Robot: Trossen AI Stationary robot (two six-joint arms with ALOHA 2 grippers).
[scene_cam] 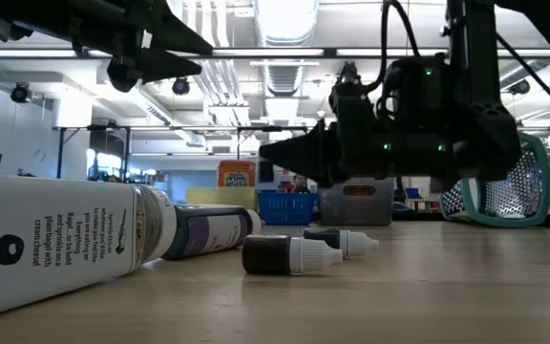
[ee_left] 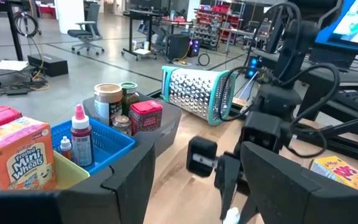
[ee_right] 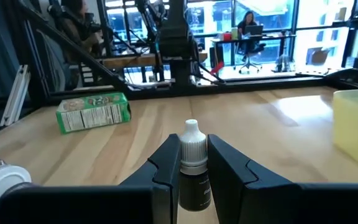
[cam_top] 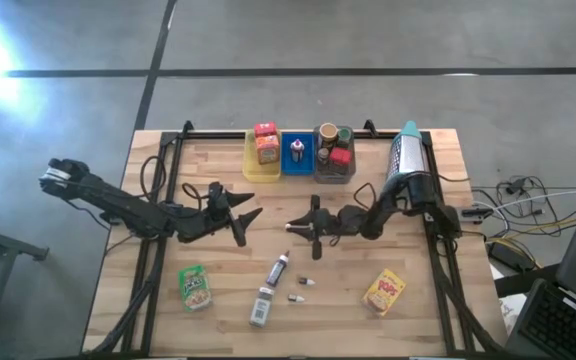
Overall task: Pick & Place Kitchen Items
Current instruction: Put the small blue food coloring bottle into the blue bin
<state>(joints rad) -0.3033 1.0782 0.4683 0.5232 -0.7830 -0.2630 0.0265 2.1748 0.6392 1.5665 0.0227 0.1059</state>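
High view shows open bare wood across the near part of the table (cam_top: 428,320), broken only by scattered items: a green pouch (cam_top: 195,287) near the left edge, a grey-labelled shaker bottle (cam_top: 260,306) at the near middle, a slim dark bottle (cam_top: 279,268) just beyond it, two tiny vials (cam_top: 300,290) to their right, and a yellow snack pouch (cam_top: 384,292) towards the right edge. Wide gaps lie only between the pouches and the other things.

Past them, at mid-table, the right gripper (cam_top: 298,230) points left, its fingers pressed onto a small dark vial with a white cap (ee_right: 192,163), which stands upright between the two fingers in the right wrist view and is held above the board. The left gripper (cam_top: 246,222) faces it from the left, fingers spread and holding nothing; a clear gap separates the two grippers.

Along the far edge sit a yellow tray (cam_top: 251,168) with red and orange snack boxes (cam_top: 266,143), a blue tray (cam_top: 289,146) with a red-capped bottle (ee_left: 79,135), and a grey tray (cam_top: 334,176) holding a brown cup (ee_left: 107,102) and small jars (ee_left: 145,116). A teal-framed metal grater (cam_top: 405,154) lies to the right of the trays.
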